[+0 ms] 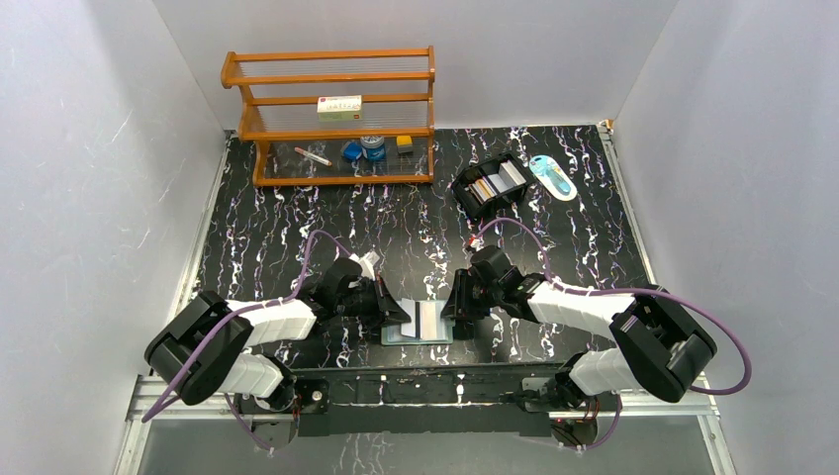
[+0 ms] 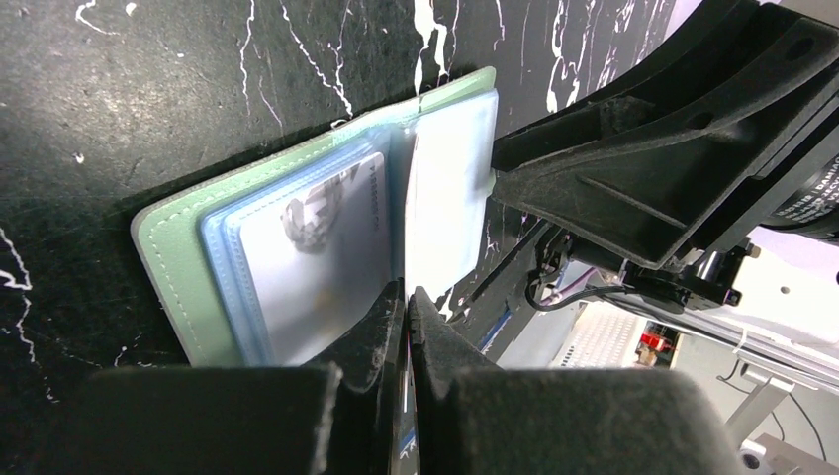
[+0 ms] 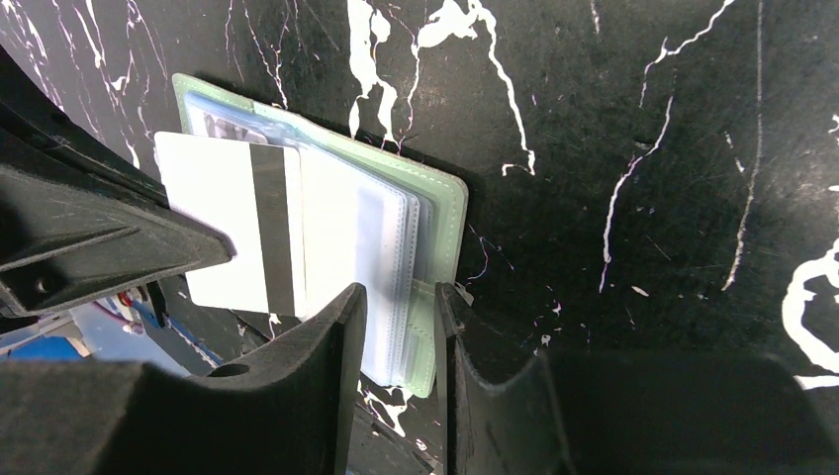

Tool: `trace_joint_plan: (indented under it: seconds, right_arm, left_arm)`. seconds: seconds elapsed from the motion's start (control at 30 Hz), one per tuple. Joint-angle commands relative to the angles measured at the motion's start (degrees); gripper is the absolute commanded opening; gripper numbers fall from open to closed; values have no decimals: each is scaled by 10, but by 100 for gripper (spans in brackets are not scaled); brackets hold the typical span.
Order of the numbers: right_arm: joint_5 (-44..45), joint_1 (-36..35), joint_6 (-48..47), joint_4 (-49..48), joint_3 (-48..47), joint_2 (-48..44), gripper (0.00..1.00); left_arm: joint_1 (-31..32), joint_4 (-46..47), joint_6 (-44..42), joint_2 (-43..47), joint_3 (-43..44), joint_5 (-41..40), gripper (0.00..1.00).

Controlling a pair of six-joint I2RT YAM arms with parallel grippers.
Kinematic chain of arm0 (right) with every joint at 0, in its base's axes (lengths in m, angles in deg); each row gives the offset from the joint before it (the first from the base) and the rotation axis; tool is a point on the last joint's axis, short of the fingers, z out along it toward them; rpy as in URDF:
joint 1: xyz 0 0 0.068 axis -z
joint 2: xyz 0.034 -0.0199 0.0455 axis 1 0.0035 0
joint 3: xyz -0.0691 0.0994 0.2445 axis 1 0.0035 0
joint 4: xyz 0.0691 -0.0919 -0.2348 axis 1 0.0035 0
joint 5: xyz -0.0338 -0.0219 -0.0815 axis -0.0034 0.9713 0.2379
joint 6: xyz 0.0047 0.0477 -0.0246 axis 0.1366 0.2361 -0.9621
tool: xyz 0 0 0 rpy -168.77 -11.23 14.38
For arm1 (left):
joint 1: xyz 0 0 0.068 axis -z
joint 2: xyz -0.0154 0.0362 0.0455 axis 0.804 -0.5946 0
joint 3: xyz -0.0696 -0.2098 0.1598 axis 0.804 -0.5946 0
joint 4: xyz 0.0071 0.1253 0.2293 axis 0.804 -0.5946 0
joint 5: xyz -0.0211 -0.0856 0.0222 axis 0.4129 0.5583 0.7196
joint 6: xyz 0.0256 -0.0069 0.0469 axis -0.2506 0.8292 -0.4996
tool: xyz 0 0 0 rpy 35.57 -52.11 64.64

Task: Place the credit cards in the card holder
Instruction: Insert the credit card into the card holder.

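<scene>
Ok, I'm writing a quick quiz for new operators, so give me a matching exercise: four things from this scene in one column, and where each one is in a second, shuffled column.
Things
1. white striped card
2. card holder
3. black compartment box
4. wooden rack

Places
A. back left of the table
B. lying open between the left gripper and the right gripper
C. pinched in the left gripper
D. towards the back, right of the rack

Pairs: 1-C, 2-B, 3-D, 4-A
</scene>
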Motion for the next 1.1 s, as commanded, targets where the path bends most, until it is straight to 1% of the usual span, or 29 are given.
trace_joint_plan:
  seconds: [0.0, 0.13, 0.23, 0.43, 0.5, 0.63, 0.83, 0.97, 1.07]
  right_arm:
    - [6, -6, -3, 3, 9, 1, 40]
    - [6, -6, -5, 4, 7, 2, 39]
    - [5, -6, -7, 5, 5, 4, 39]
    - [3, -6, -12, 4, -1, 18, 39]
    - [0, -6, -10, 2, 0, 20, 39]
    - [1, -6, -6, 1, 2, 17, 39]
    - [7, -6, -5, 3, 2, 10, 39]
    - [5, -6, -5, 5, -5, 12, 38]
    - [5, -6, -7, 6, -8, 11, 38]
  left_arm:
    - [1, -40, -38, 11, 2, -8, 0]
    - [1, -97, -69, 29, 17, -26, 0]
    - [0, -132, -77, 27, 34, -35, 0]
    - [1, -74, -55, -8, 32, 6, 0]
    - [1, -84, -55, -23, 33, 4, 0]
    - [1, -107, -55, -26, 35, -2, 0]
    - [1, -107, -30, -38, 47, 22, 0]
    - [1, -162, -19, -33, 62, 8, 1]
    - [1, -178, -9, -18, 63, -5, 1]
